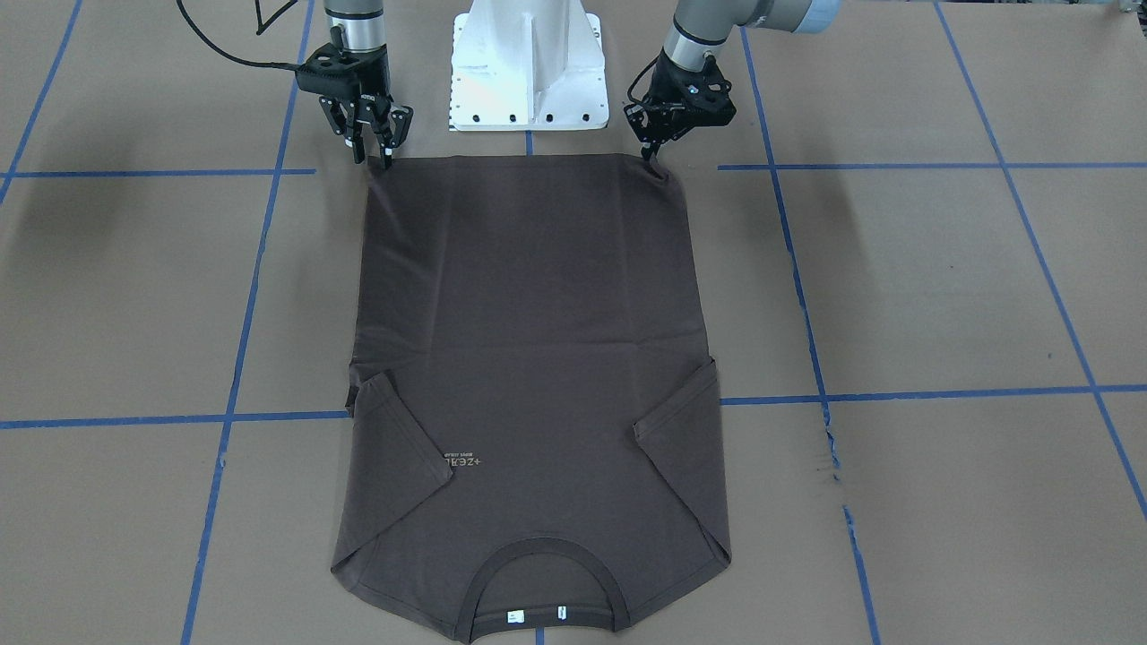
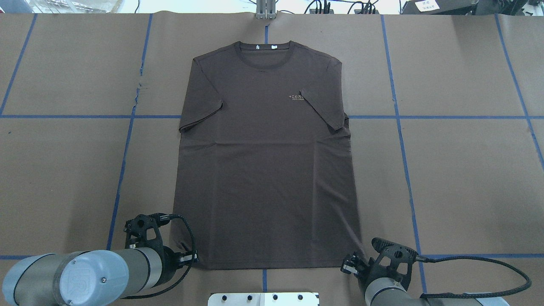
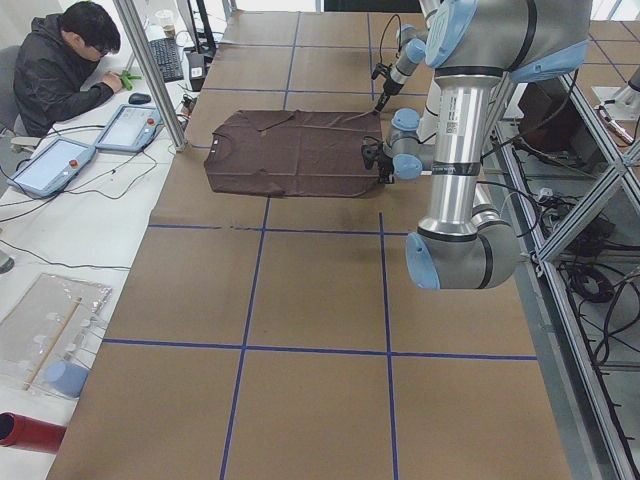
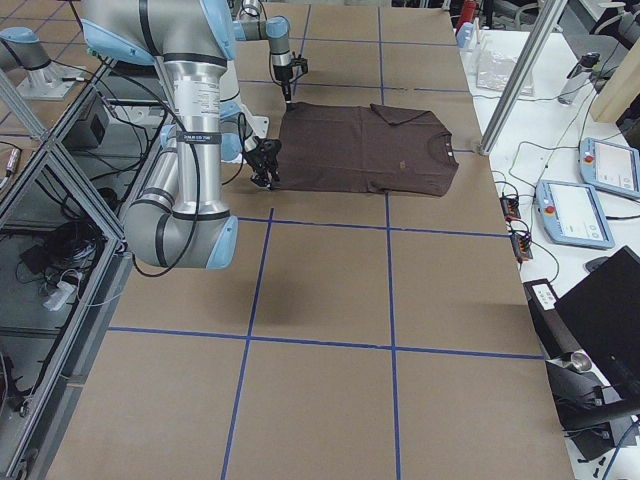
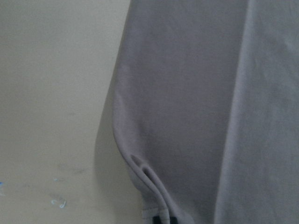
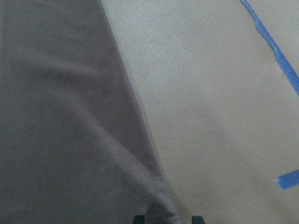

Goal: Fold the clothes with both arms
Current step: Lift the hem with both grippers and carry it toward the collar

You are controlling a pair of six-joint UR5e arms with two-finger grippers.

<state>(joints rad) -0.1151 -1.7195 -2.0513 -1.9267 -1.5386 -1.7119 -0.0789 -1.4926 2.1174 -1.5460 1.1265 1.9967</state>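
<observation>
The dark grey-brown T-shirt (image 1: 538,340) lies flat and face up on the brown table. Its collar (image 2: 264,53) points away from the robot and both sleeves are folded in over the chest. My left gripper (image 1: 657,163) is down at one hem corner and shut on it. The left wrist view shows the pinched hem (image 5: 154,186) puckered between the fingertips. My right gripper (image 1: 380,158) stands at the other hem corner. Its fingers (image 6: 138,218) are still apart, with the cloth corner (image 6: 163,212) rising between them.
The white base pedestal (image 1: 527,72) stands just behind the hem, between the two arms. Blue tape lines (image 1: 896,166) cross the table's brown paper. A person (image 3: 60,70) sits at a side desk with teach pendants (image 3: 135,125), beyond the collar end.
</observation>
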